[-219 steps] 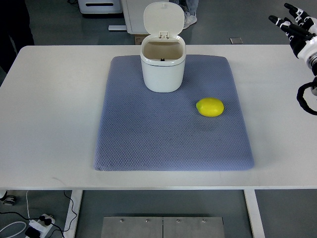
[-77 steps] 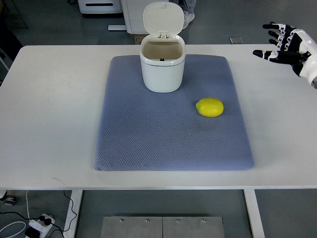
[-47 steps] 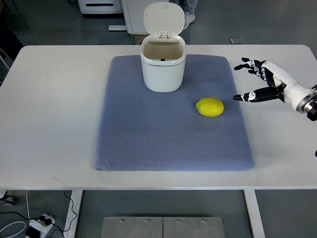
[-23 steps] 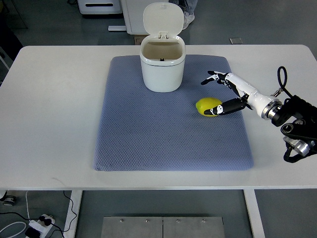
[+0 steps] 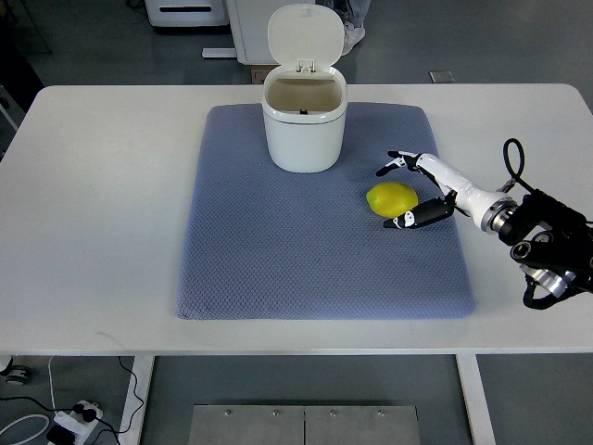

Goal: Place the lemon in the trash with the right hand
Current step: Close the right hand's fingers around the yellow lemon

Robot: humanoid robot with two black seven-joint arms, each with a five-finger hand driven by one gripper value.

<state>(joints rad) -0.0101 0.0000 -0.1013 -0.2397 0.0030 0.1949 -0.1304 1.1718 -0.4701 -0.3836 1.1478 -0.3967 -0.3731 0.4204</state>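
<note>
Right hand (image 5: pixel 428 190) reaches in from the right edge, low over the right part of the mat. Fingers (image 5: pixel 400 162) are spread, extended on the far side of the lemon (image 5: pixel 392 199); the thumb (image 5: pixel 412 218) lies on the lemon's near-right side. The fruit sits in the open span between them. The thumb tip looks to be touching or just beside the lemon's skin; contact of the fingers cannot be confirmed. The hand is not closed round the fruit.

Lemon: yellow, resting on the blue-grey mat (image 5: pixel 278 260), right of centre.

Trash bin (image 5: pixel 305 122): white, standing upright on the far part of the mat, to the far left of the lemon and well apart from it. Its lid (image 5: pixel 302 35) is tipped up and back on the hinge, the opening exposed. The mat between lemon and bin is bare.

The mat lies on a white table (image 5: pixel 93 232). The forearm and black wrist unit (image 5: pixel 547 246) with looped cable sit over the bare tabletop right of the mat. Floor at near left: power strip (image 5: pixel 72 422) with cords.
</note>
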